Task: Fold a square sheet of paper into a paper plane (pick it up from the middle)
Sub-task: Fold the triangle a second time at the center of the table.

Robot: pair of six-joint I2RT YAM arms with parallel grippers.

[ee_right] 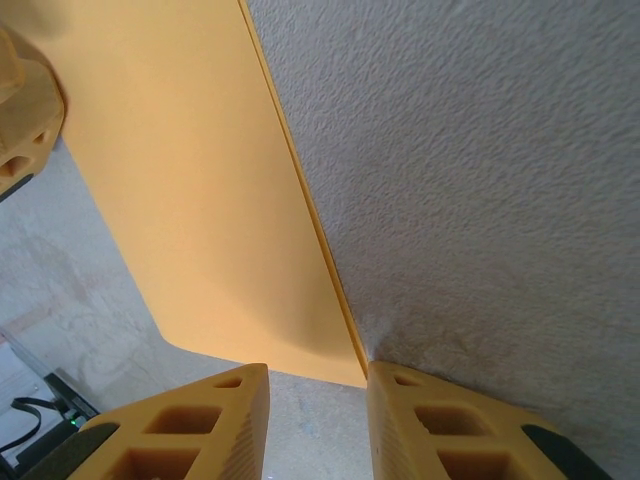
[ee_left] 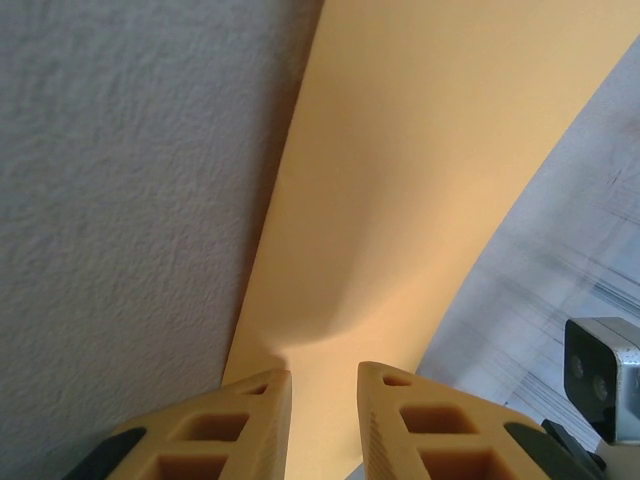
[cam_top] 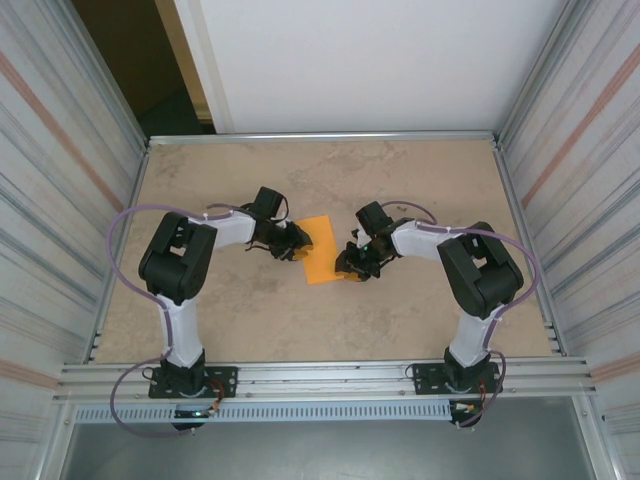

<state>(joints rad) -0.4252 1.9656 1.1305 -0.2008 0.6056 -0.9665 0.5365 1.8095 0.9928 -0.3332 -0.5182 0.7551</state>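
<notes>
The orange sheet of paper (cam_top: 320,250) lies near the middle of the bench (cam_top: 400,180), between the two arms' fingers. From the top camera it reads as a slanted oblong, taller than it is wide. Its long sides run away from the arm bases, and its far end leans slightly to the left.

The left gripper (cam_top: 297,243) reaches in from the left and meets the sheet's left edge about halfway along. The right gripper (cam_top: 350,265) comes in from the right and meets the right edge near the close end.

In the left wrist view the sheet (ee_left: 400,200) stretches away from the left gripper (ee_left: 325,385) over the grey, textured bench (ee_left: 120,200). The two orange fingers stand a narrow gap apart, not pressed together, and paper fills that gap. A soft shadow and a dimple mark the paper just ahead of the tips, and its right edge curves. I cannot tell whether the tips bear down on it. A small grey camera housing (ee_left: 600,378) sits at the right edge.

In the right wrist view the right gripper (ee_right: 315,380) has its fingers slightly spread, with bare bench (ee_right: 480,200) in the gap. The sheet (ee_right: 190,200) ends just ahead of the tips, its corner beside the right-hand finger. Its long edge shows as a double line. An orange finger of the other arm (ee_right: 25,120) rests at the paper's far left.
</notes>
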